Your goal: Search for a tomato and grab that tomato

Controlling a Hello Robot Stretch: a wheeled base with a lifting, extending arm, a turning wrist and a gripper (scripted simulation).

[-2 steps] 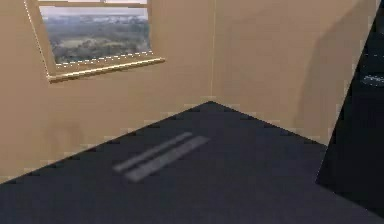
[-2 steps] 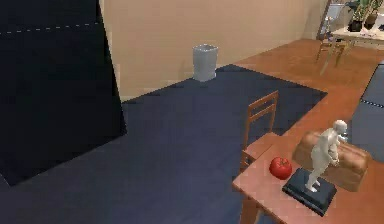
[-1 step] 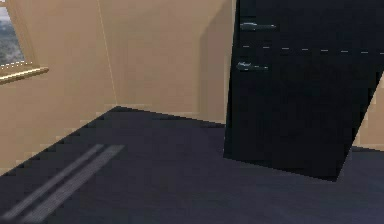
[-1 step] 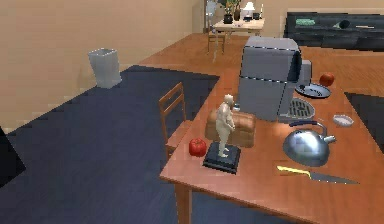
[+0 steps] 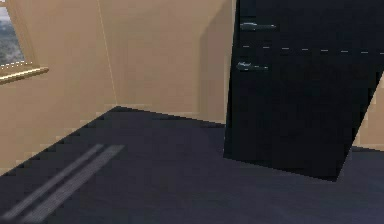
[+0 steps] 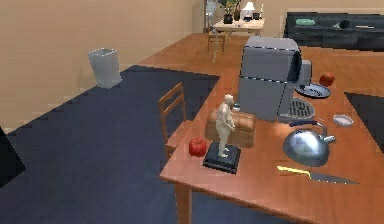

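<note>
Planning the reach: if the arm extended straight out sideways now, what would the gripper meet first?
Probably the statuette on the wooden table, just right of a red round fruit; arm height and depth are unclear.

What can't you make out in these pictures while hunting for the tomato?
Arm side view: red round thing by the statue, too small to tell tomato from apple.
Arm side view: second red thing past the grey appliance, likewise too small.
Forward view: dark fridge, cut off by the top and right edges; doors hide its inside.
</note>
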